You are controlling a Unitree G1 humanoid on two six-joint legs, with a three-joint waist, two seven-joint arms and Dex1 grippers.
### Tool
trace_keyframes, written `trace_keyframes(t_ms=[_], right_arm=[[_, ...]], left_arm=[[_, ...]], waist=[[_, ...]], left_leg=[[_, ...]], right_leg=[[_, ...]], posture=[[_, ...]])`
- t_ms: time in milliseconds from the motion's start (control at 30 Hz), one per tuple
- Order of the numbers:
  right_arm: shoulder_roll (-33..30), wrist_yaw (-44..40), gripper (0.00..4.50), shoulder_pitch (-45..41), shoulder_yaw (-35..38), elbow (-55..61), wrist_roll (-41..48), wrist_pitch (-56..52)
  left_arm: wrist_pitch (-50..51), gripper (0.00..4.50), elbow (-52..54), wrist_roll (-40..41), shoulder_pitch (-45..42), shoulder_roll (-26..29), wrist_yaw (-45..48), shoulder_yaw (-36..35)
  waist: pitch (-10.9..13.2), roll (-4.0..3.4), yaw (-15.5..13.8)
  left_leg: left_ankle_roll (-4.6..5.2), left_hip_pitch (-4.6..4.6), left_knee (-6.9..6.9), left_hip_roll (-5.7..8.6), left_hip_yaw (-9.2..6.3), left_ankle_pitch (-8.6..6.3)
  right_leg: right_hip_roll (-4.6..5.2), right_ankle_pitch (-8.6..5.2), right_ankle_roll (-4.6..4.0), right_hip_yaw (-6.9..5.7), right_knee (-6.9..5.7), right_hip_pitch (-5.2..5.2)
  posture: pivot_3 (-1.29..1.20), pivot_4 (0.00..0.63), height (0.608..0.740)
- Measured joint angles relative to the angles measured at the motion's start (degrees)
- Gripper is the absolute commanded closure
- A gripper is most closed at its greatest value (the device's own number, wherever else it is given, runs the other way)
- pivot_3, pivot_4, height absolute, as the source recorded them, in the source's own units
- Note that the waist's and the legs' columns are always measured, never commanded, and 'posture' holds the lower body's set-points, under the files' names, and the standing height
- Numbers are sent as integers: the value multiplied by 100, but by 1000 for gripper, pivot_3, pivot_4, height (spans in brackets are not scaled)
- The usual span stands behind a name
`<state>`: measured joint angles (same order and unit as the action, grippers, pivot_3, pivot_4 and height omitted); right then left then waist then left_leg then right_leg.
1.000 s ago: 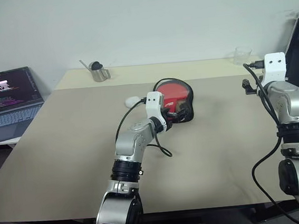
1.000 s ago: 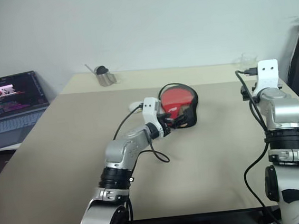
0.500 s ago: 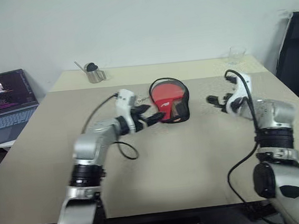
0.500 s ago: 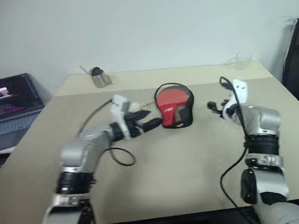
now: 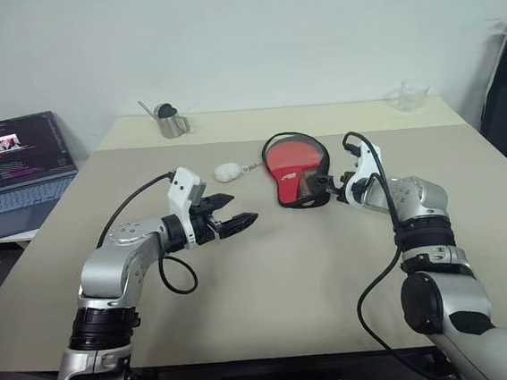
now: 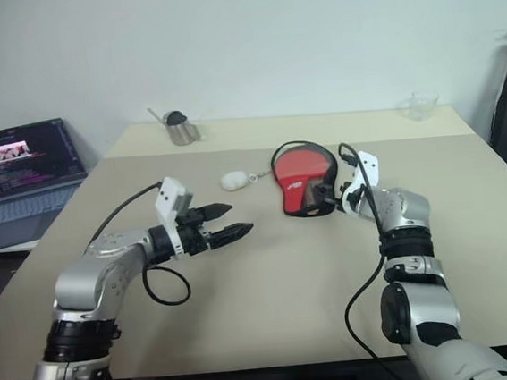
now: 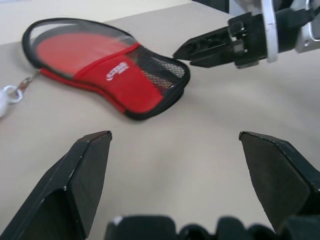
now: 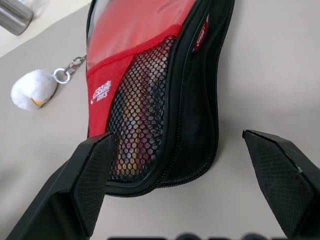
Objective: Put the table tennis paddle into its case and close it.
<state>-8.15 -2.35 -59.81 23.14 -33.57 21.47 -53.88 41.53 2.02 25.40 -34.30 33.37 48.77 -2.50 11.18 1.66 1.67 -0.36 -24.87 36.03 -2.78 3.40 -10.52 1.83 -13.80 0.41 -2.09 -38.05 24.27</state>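
Right wrist view: the paddle (image 8: 132, 145) sits inside the soft case (image 8: 200, 100), mid-table. The right gripper (image 5: 323, 183), open wide, is just beside its handle end. The left gripper (image 5: 235, 220), open too, waits nearer. Pinch the floppy zip edge.

Left end effector (image 5: 237, 220) wide open (empty); right end effector (image 5: 322, 182) also open, both arms extended.

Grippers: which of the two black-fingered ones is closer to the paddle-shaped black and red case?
The right gripper: its open fingers sit right at the handle end of the black-trimmed red case. The left gripper, also open, hovers over bare table well short of it.
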Motion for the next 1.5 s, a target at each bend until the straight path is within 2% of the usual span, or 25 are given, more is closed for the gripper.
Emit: trace_keyframes(t_ms=[333, 1000, 1100, 1333, 1500], right_arm=[[21, 35, 15, -89, -24, -926, -4, 551], [317, 135, 15, -364, -103, -1484, 6, 965], [313, 171, 541, -385, -73, -1553, 8, 1014], [308, 249, 2914, -397, -67, -1620, 14, 1203], [261, 262, 4391, -397, -68, -1641, 10, 1237]], left_arm=[[67, 17, 105, 29, 62, -5, -223, -3], [67, 17, 224, 56, 174, -106, -496, -2], [67, 17, 224, 56, 179, -106, -543, -2], [65, 17, 224, 55, 191, -114, -570, -2], [58, 17, 224, 48, 191, -147, -581, 0]], waist=[[0, 0, 9], [0, 0, 14], [0, 0, 14], [-1, 1, 14], [-1, 1, 14]], left_leg=[[0, 2, 0, -1, 1, 0], [0, 4, 0, -2, 1, 0], [0, 4, 1, -2, 1, 0], [0, 4, 1, -3, 1, 0], [0, 4, 1, -2, 0, 0]], right_leg=[[-13, -2, 0, 3, 1, 0], [-12, -1, -1, 3, -2, 0], [-12, -1, 0, 3, -2, -1], [-12, -1, 0, 4, -1, -1], [-13, -1, 0, 3, -1, -1]], posture=[[0, 150, 740], [0, 150, 740], [0, 150, 740], [0, 150, 740], [0, 150, 740]])
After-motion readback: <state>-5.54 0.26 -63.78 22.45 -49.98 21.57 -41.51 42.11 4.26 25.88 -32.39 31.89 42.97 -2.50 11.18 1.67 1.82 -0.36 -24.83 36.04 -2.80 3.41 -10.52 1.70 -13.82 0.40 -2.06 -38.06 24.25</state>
